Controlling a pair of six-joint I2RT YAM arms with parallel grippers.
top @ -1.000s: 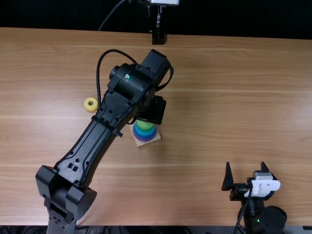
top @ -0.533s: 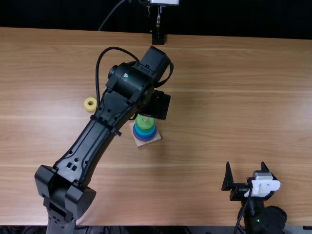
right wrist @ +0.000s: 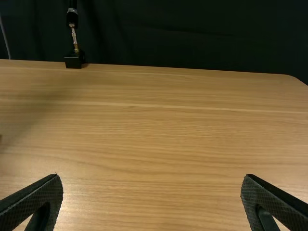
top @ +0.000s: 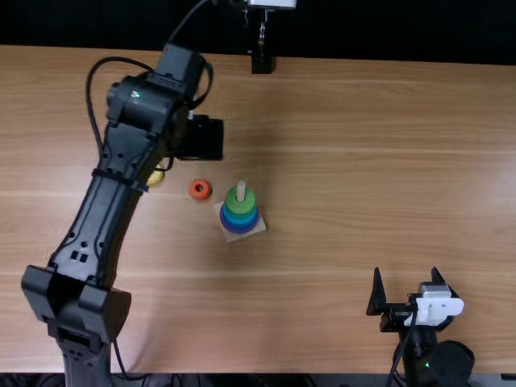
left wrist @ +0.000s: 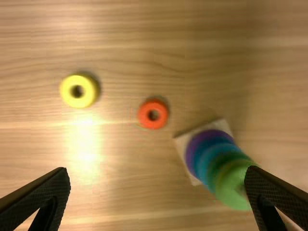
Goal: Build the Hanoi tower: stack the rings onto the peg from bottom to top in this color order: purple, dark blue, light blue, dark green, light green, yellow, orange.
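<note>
The left gripper (top: 201, 139) is above the table, up and left of the peg, in the top view; in its wrist view the left gripper (left wrist: 156, 171) is open and holds nothing. Purple, blue and green rings are stacked on the peg (top: 241, 190), the light green ring (top: 239, 206) uppermost with the peg tip above it. Left of the base lies the orange ring (top: 193, 193). The yellow ring (left wrist: 78, 102) lies farther left, partly covered by the left arm in the top view. Low at the right stands the right gripper (top: 406, 278); by its wrist view the right gripper (right wrist: 151, 176) is open.
A square wooden base (top: 236, 237) carries the stack on the table (top: 339, 161). At the table's far edge is a black stand (top: 262, 63). The left arm spans the table's left part, its elbow near the front edge.
The left arm has swung left and away from the stack, uncovering the peg tip and the orange ring while partly covering the yellow ring. The right arm has kept still.
</note>
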